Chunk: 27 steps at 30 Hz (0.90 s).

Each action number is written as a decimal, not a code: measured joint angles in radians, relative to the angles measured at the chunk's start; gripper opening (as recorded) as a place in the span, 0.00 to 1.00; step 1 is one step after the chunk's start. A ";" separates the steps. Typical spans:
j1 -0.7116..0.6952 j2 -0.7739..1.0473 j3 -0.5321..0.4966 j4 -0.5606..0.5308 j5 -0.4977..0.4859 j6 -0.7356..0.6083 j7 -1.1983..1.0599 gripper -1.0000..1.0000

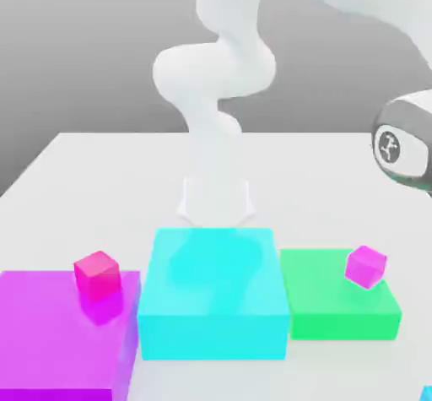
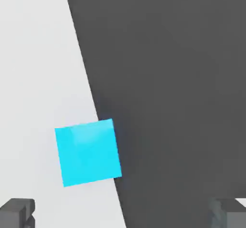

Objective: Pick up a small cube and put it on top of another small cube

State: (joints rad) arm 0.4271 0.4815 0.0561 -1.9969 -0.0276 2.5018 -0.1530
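a: what sits on what?
b: in the exterior view three flat blocks lie on the white desk (image 1: 93, 159). a magenta block (image 1: 51, 332) on that view's left carries a pink cube (image 1: 97, 274). a green block (image 1: 337, 302) on the right carries a second pink cube (image 1: 366, 266), tilted on an edge. the big cyan block (image 1: 213, 294) between them has nothing on top. no real containers here.

a: and the small cyan cube?
b: the hand view has it (image 2: 88, 152), lying on the desk right at the desk's edge, beside the dark ground (image 2: 182, 102). in the exterior view a sliver of cyan (image 1: 427, 393) shows at the bottom right corner, cut off by the frame; i can't tell for sure that it's the same cube.

a: the fingers?
b: spread wide and holding nothing. two grey fingertips (image 2: 18, 212) poke in at the hand view's corners, far apart, with the cube between and ahead of them, not touched.

a: anything else cut off?
b: the arm (image 1: 215, 78) rises behind the cyan block and leaves the frame at the top; its hand (image 1: 405, 150) is cut off at the right edge.
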 joint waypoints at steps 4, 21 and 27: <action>0.017 0.144 -0.005 0.034 -0.029 0.088 -0.012 0.50; 0.017 -0.124 0.035 -0.150 0.042 -0.007 -0.006 0.00; 0.033 -0.337 0.069 -0.348 0.096 -0.024 0.020 0.00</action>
State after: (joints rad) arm 0.4605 0.1443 0.1253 -2.3447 0.0684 2.4777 -0.1331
